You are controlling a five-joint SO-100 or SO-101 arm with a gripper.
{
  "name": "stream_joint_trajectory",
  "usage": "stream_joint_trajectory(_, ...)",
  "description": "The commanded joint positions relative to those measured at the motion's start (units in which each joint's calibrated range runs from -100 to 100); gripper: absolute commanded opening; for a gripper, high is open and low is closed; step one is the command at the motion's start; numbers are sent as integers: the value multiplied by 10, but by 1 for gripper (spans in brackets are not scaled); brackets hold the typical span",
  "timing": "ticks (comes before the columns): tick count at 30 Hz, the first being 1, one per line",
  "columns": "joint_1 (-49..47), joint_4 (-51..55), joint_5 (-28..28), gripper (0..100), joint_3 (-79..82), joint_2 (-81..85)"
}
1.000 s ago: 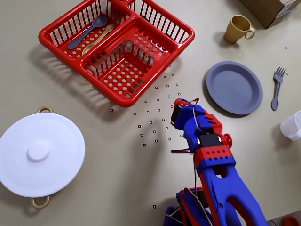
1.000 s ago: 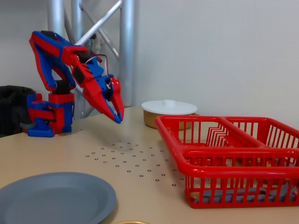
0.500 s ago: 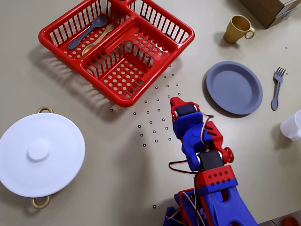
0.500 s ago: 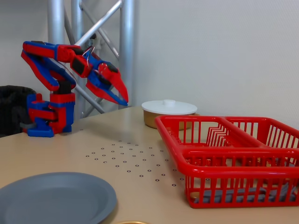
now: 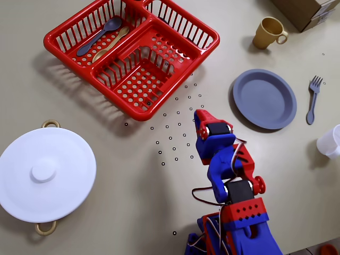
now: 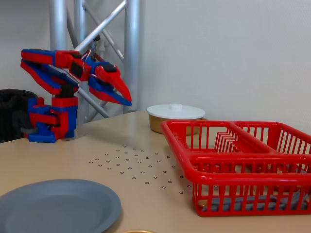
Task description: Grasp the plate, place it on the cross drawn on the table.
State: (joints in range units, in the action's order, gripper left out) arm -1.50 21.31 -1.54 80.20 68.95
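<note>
The grey-blue plate [image 5: 264, 99] lies flat on the table at the right of the overhead view; it is at the front left in the fixed view [image 6: 56, 206]. A patch of small drawn circles [image 5: 175, 133] marks the table between the plate and the basket, and it also shows in the fixed view [image 6: 131, 165]. No clearer cross shows. My red and blue gripper [image 5: 199, 114] hangs in the air above this patch, to the left of the plate and apart from it. In the fixed view the gripper [image 6: 127, 99] points mostly sideways, with its jaws together and nothing held.
A red basket [image 5: 175, 74] with two spoons [image 5: 103, 34] stands at the back left. A white-lidded pot [image 5: 45, 172] is at the left. A yellow mug [image 5: 268, 32], a grey fork [image 5: 313, 98], a white cup [image 5: 330, 142] and a cardboard box [image 5: 308, 10] ring the plate.
</note>
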Motion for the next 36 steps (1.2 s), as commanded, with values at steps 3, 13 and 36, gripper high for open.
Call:
stream_joint_trajectory(3, 18, -8, 10, 0, 22, 44)
stream_joint_trajectory(13, 17, 16, 4, 0, 137, 158)
stream_joint_trajectory(36, 15, 111, 6, 0, 198, 270)
